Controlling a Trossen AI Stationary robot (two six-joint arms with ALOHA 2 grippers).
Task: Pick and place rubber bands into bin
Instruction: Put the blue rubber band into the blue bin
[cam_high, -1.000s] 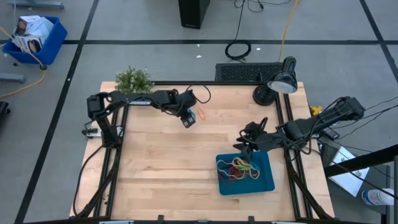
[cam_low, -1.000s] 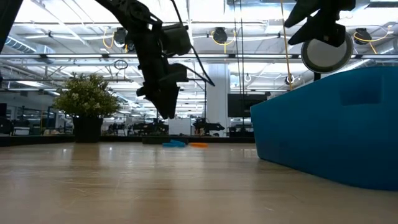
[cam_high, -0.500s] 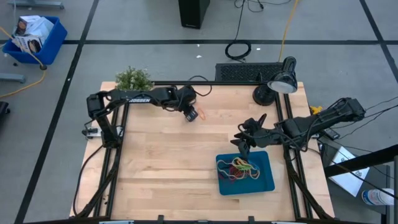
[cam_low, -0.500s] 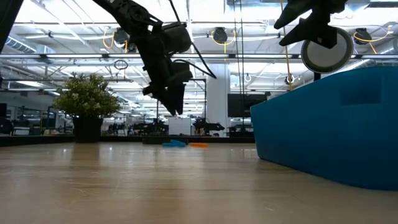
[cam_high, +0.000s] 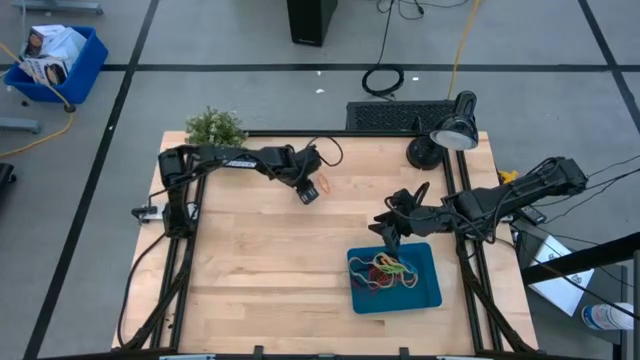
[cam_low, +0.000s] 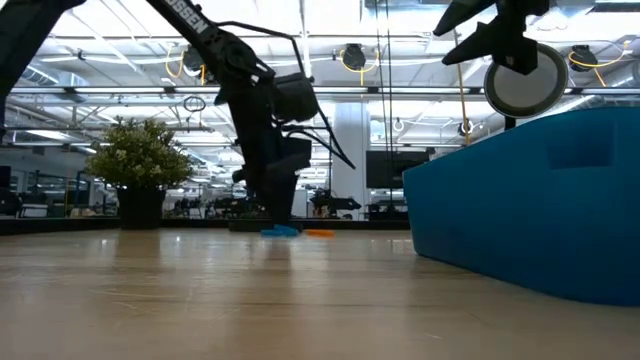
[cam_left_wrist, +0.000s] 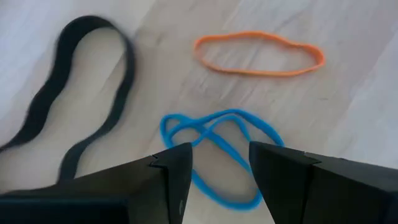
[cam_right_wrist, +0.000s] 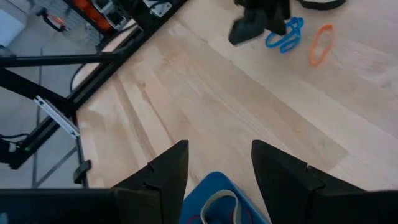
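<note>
Left gripper (cam_high: 308, 193) has dropped and swung toward the far-centre of the table since a second ago; in the low view it was clear above the surface, now its tip (cam_low: 278, 222) is right down at the boards. Fingers (cam_left_wrist: 174, 177) apart, nothing between them, straddling a blue rubber band (cam_left_wrist: 214, 146) lying flat on the wood. Orange rubber band (cam_left_wrist: 258, 53) just beyond it, separate; a black band (cam_left_wrist: 68, 99) loops off to one side, also apart.

Left arm reaches in from the table's left edge, stretched along the far rail, wrist pitched down. Open wood all around the loose bands; the potted plant (cam_high: 214, 127) sits well off at the far-left corner.

Right gripper (cam_high: 392, 228) has backed slightly off the bin toward the table centre. It hangs just beyond the far edge of the bin (cam_high: 432, 290), lifted off the table, fingers (cam_right_wrist: 165, 171) spread and empty. Arm comes in from the right edge, low and nearly level.

Bin sits near-right on the table, with a tangle of rubber bands (cam_high: 385, 272) in it: red, green, tan. Wide clear boards between bin and loose bands. Desk lamp (cam_high: 450, 130) at the far-right corner, away from both arms.
</note>
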